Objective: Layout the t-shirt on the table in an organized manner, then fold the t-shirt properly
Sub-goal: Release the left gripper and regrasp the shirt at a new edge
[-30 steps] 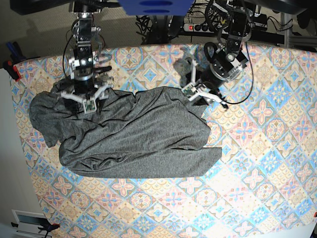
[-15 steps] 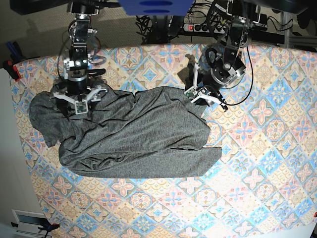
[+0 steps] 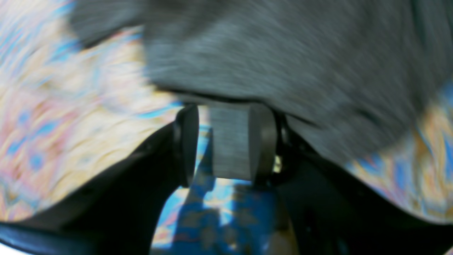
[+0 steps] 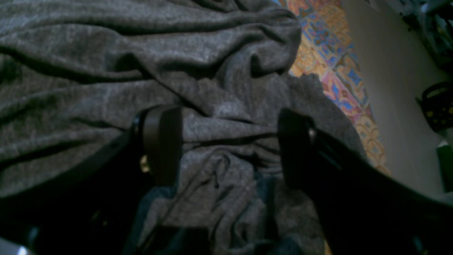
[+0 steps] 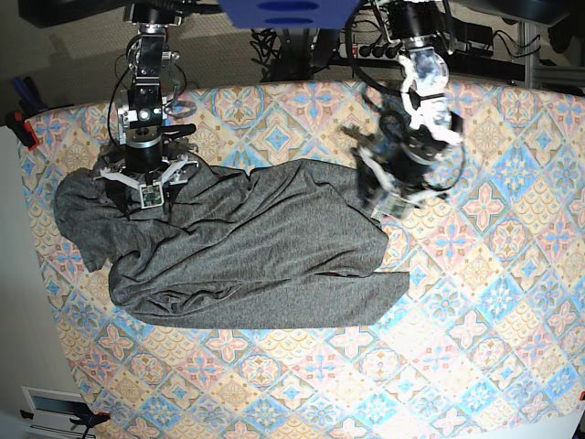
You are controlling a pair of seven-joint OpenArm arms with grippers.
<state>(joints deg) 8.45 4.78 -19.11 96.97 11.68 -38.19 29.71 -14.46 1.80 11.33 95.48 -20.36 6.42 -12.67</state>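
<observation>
The dark-grey t-shirt lies crumpled on the left half of the table, its lower part doubled over. My right gripper hovers over the shirt's bunched upper left part. In the right wrist view this gripper is open wide, and wrinkled shirt fabric shows beneath and between its fingers. My left gripper is at the shirt's right edge. In the blurred left wrist view this gripper has its jaws partly apart. A flap of the shirt hangs against one finger, with tablecloth showing beside the other.
A red clamp sits at the table's left edge, and pale floor runs along that side. Cables and a power strip lie behind the table's back edge. The patterned cloth borders a pale surface in the right wrist view.
The left arm has swung from the shirt's upper right corner, turning down along its right edge. The right arm shifted slightly left and back. The shirt has kept its shape.
</observation>
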